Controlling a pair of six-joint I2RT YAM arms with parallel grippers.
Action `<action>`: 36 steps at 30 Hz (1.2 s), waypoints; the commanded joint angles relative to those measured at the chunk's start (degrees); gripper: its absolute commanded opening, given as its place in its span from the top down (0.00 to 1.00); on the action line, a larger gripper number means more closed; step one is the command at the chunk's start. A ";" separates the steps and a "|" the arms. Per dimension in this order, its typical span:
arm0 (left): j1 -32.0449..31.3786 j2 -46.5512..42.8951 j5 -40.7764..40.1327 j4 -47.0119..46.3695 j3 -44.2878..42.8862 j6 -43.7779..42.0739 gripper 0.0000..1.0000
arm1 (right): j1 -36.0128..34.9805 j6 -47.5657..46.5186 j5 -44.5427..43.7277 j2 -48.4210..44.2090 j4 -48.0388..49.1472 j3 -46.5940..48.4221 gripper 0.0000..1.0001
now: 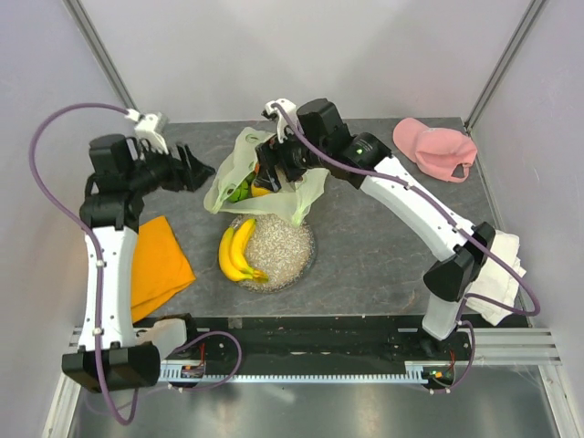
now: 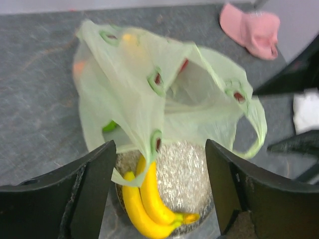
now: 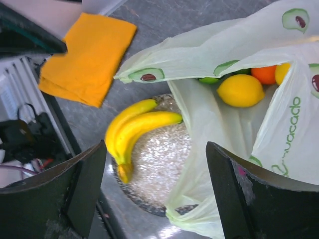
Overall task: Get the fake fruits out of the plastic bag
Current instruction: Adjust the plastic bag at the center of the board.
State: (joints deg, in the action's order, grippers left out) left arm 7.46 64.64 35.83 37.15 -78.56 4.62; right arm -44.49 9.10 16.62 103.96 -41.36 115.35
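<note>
Where inside plastic bag (image 3: 199, 55), fake fruits (image 3: 240, 89) half-hidden.

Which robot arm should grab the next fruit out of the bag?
Probably right. The right gripper hangs open over the plastic bag, the lemon just ahead. The left gripper, also open, sits off to its side.

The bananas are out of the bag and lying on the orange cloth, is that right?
Not quite. The bananas are out of the bag, but they lie on the round speckled plate, not on the orange cloth, which sits apart near the left arm. The top view shows it.
</note>
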 commanded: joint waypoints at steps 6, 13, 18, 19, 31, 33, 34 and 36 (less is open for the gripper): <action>-6.76 -8.48 -3.31 2.93 12.82 -18.41 0.18 | 0.45 -22.37 -2.13 2.21 1.71 -7.50 0.16; -8.87 -3.56 1.86 0.65 14.75 -22.98 0.11 | 3.79 -18.51 -2.55 9.14 6.82 -7.52 0.26; -14.57 -1.90 -13.56 -7.51 20.02 -23.61 0.10 | 4.68 -19.55 -10.80 14.24 6.30 -1.62 0.24; -15.45 -1.02 -15.95 -9.79 20.03 -23.35 0.12 | 4.85 -20.17 -12.65 14.86 6.12 -0.92 0.21; -15.64 7.86 -15.63 -13.86 12.92 -12.19 0.98 | 15.39 -21.67 -23.48 25.50 8.92 6.03 0.21; -15.64 8.31 -13.52 -13.24 12.21 -10.43 0.98 | 16.01 -21.58 -22.69 26.02 11.99 5.15 0.18; -15.64 8.39 -10.99 -13.24 11.77 -10.25 0.98 | 16.19 -21.50 -21.12 26.38 12.88 5.15 0.16; -15.73 9.36 -8.69 -13.15 11.24 -9.72 0.98 | 16.62 -19.93 -18.83 27.51 15.68 5.58 0.16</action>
State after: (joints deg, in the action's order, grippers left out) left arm -8.27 72.97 21.30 25.63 -64.16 -9.32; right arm -28.38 -11.44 -3.11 130.26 -32.86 120.14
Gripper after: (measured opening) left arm 0.029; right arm 0.837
